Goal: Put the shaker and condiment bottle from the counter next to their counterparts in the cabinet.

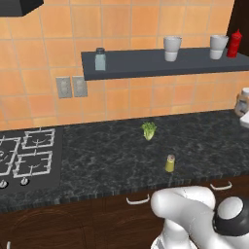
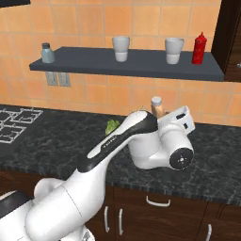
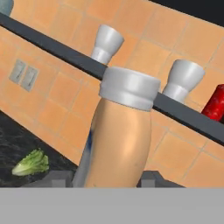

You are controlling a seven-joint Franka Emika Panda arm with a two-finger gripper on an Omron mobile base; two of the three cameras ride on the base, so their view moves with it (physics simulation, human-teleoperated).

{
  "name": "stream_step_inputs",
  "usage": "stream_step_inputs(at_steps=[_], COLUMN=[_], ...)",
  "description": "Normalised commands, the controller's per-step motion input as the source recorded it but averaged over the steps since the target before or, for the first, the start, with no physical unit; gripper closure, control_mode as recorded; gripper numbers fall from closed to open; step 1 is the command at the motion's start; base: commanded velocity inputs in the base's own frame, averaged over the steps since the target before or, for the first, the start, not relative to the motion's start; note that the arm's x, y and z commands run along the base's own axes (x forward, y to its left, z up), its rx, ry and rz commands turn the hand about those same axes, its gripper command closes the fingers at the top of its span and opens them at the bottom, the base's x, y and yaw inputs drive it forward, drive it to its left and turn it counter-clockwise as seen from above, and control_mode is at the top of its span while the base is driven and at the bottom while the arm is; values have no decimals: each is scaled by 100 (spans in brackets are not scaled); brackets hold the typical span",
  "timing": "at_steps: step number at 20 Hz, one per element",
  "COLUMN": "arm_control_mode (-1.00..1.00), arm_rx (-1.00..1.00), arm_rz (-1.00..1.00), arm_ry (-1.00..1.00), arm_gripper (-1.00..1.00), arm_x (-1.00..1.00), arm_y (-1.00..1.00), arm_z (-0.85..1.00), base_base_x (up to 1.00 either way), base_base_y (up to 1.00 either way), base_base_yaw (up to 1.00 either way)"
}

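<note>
left base view: the shaker (image 1: 169,163) stands upright on the black worktop (image 1: 107,155), near the front edge and a little in front of a lettuce leaf (image 1: 149,130). a stove (image 1: 26,155) sits at the left end of the worktop. above, on the cabinet (image 1: 146,63), a grey-blue shaker (image 1: 100,59) stands near the left end, two white cups (image 1: 171,48) stand further right, and a red bottle (image 1: 235,43) stands at the far right beside the second cup. two wall plates (image 1: 71,86) sit on the orange tiles below the cabinet's left end.

right base view: the arm reaches forward over the worktop, and the top of the bottle (image 2: 157,106) with its pale cap sticks up just behind the arm's wrist, off the worktop surface. the pincer itself is hidden behind the arm here. the lettuce leaf peeks out beside the arm. the cabinet carries the same grey-blue shaker at the left, two cups in the middle and the red bottle at the right.

hand view: the pincer (image 3: 105,178) is clamped on the bottle, whose tan body rises between the two dark fingertips (image 3: 59,178), cap upward. behind it lie the cabinet edge, both cups, part of the red bottle and, low at the left, the lettuce leaf.
</note>
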Motion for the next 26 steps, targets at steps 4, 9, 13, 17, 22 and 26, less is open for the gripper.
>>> stream_step_inputs(at_steps=[4,9,13,17,22,26], arm_control_mode=[-100,-100,-100,-100,-100,-100], arm_rx=[11,23,21,15,3,0], arm_rz=[-18,-11,0,0,-5,-15], arm_ry=[21,16,0,0,-7,-16], arm_gripper=[100,100,100,100,100,100], arm_x=[-36,3,26,31,34,34], arm_y=[0,0,-1,-1,-10,-7], arm_z=[58,71,35,33,26,20], base_base_x=[0,0,0,0,0,0], base_base_y=[0,0,0,0,0,0], base_base_yaw=[0,0,0,0,0,0])
